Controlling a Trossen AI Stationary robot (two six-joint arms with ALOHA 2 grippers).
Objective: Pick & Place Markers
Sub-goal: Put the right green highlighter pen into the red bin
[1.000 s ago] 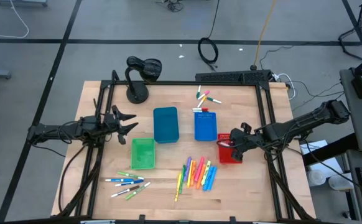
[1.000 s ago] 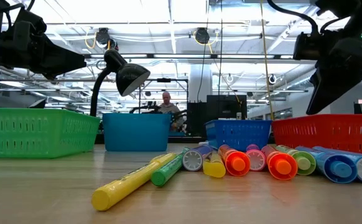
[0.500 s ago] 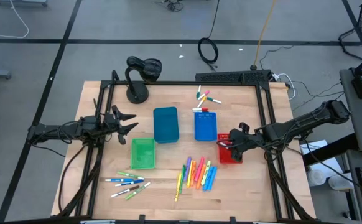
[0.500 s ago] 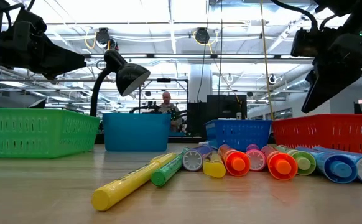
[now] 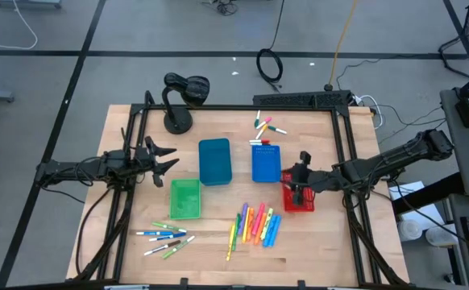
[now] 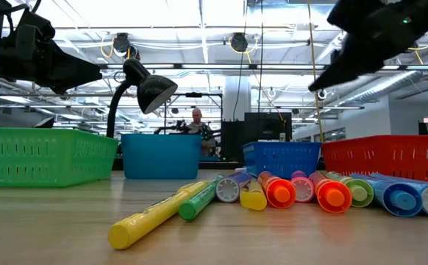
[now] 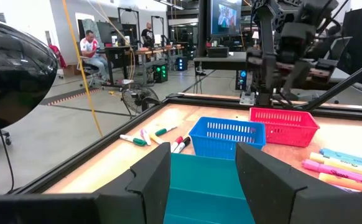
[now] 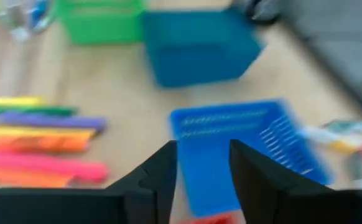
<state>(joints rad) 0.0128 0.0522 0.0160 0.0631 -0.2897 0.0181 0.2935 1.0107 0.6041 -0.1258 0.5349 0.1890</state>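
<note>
Markers, left group: thin white-bodied pens with coloured caps [image 5: 167, 238] lie loose on the pale wooden table [image 5: 210, 256], just in front of the green plastic basket [image 5: 184, 198].
Left gripper: the left gripper [image 5: 159, 157] hovers at the table's left edge beside the green basket, its fingers spread and nothing between them.
Teal bin: a plain-walled teal plastic bin [image 5: 214, 161] stands behind the green basket, corner to corner with it.
Markers, middle group: neon yellow, orange, pink, purple and blue markers [image 5: 255, 225] lie side by side near the front edge.
Markers, far group: a few capped pens [image 5: 267, 125] lie behind the blue slotted plastic basket [image 5: 267, 163].
Right gripper: the right gripper [image 5: 300, 182] hangs over the red slotted plastic basket [image 5: 297, 200]; its fingers stand parted and empty in the wrist view.
Step in hand: most likely a reach for the next marker.
Doing it well: clear the red basket's rim before descending, pick an outer neon marker, straddle it across its width so neighbours stay undisturbed.
</note>
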